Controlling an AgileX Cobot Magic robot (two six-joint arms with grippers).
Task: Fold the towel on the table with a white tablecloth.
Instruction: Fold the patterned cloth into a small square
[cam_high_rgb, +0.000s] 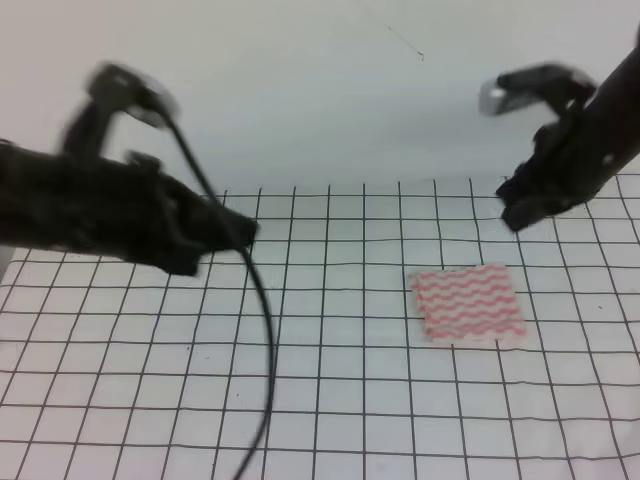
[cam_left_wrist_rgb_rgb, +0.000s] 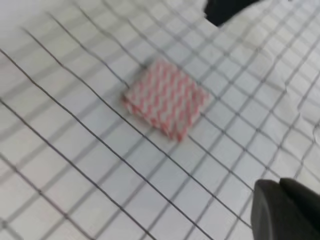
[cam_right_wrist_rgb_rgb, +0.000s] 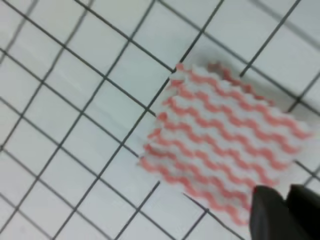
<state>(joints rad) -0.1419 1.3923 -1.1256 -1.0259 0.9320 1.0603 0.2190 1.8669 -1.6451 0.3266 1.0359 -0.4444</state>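
The towel (cam_high_rgb: 469, 303), pink-red and white with wavy stripes, lies folded into a small, roughly square stack on the white tablecloth (cam_high_rgb: 330, 400) with its black grid, right of centre. It also fills the middle of the left wrist view as the towel (cam_left_wrist_rgb_rgb: 166, 97) and of the right wrist view as the towel (cam_right_wrist_rgb_rgb: 225, 145). My left gripper (cam_high_rgb: 245, 232) hovers blurred well to the left of it, holding nothing. My right gripper (cam_high_rgb: 512, 212) hangs above and behind the towel's far right corner. Both sets of dark fingertips (cam_left_wrist_rgb_rgb: 285, 210) (cam_right_wrist_rgb_rgb: 265, 212) appear pressed together and empty.
The table (cam_high_rgb: 120, 330) under the gridded cloth stretches across the whole view, with a plain pale wall behind. A black cable (cam_high_rgb: 262, 330) hangs from the left arm and crosses the cloth down to the front edge.
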